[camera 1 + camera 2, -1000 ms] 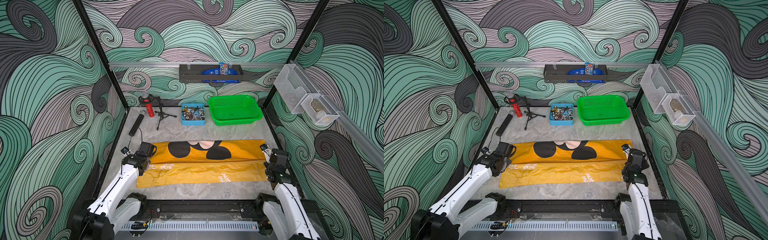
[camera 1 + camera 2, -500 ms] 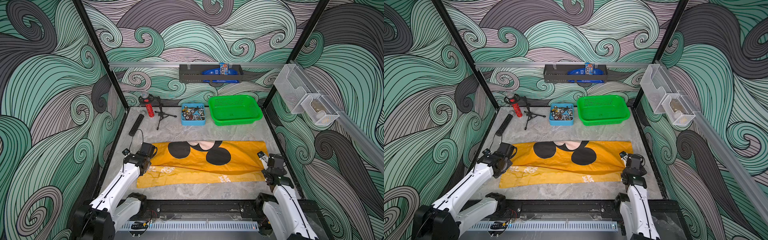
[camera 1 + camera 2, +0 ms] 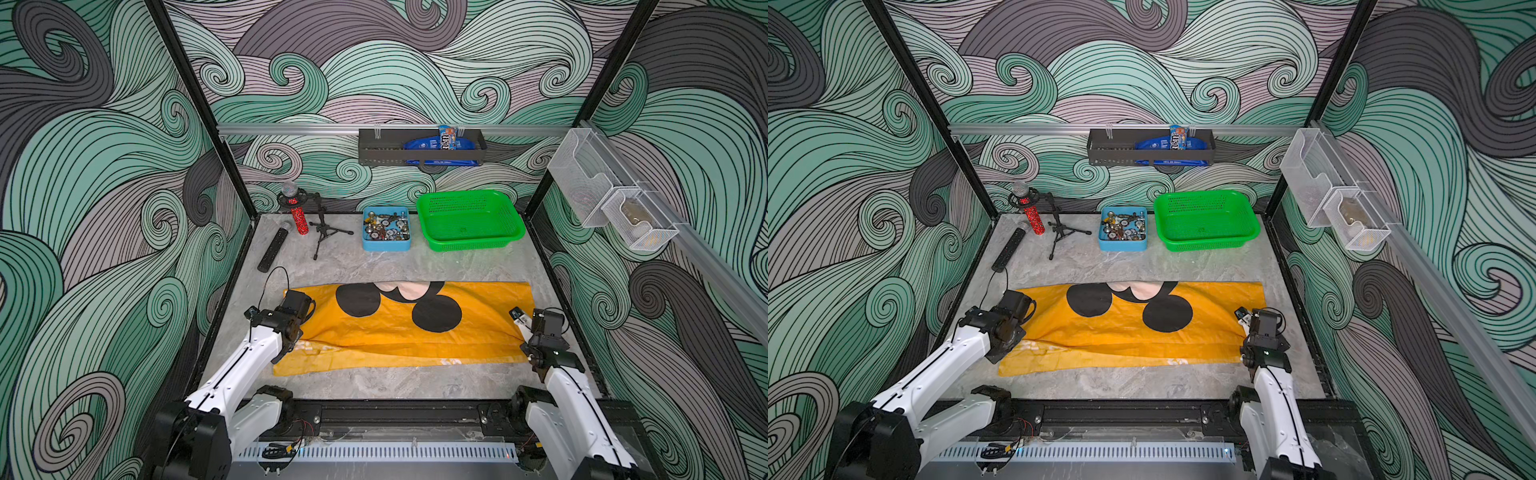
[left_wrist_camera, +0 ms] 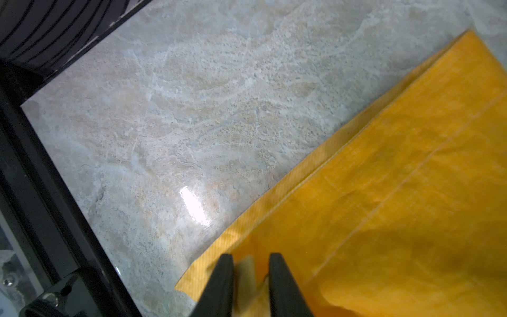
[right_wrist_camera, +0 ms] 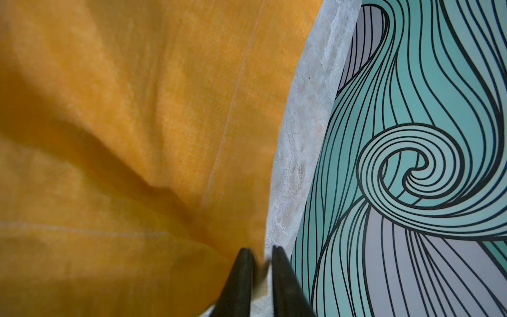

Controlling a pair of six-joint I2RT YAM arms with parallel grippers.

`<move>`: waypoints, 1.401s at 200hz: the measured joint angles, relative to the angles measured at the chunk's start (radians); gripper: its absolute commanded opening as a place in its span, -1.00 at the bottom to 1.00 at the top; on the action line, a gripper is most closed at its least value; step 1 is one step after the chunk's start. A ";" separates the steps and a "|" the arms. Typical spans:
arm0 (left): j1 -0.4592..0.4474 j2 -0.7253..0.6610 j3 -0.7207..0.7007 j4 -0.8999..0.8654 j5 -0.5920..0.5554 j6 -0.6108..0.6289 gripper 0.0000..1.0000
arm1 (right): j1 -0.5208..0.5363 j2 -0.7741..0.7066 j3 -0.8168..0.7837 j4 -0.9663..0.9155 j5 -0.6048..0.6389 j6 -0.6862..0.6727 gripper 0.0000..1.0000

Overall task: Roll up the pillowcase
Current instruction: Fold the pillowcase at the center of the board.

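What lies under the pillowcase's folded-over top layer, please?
A lower layer of the pillowcase shows along the near edge, with white print partly visible. The rest of it, and the table beneath, is covered.

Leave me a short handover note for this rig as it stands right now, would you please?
Left gripper: jaws slightly parted at the left end of the pillowcase, fabric between them.
Right gripper: jaws slightly parted at its right end.
The pillowcase lies flat on the table, folded once lengthwise, with the near strip uncovered.
Done: one fold.
Left to do: probably regrip and roll up the rest.
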 measured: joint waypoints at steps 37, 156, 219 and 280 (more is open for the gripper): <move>0.000 -0.001 0.041 -0.043 -0.011 -0.009 -0.11 | 0.010 0.031 0.029 -0.021 0.000 -0.021 -0.13; 0.001 0.053 0.102 -0.029 0.156 0.081 0.25 | 0.389 0.147 0.311 -0.044 -0.372 -0.039 0.38; 0.005 0.115 0.045 0.103 0.119 0.173 0.27 | 0.971 0.341 0.310 0.243 -0.564 0.179 0.35; 0.012 0.173 0.015 0.286 0.124 0.253 0.24 | 1.268 0.645 0.343 0.505 -0.675 0.285 0.23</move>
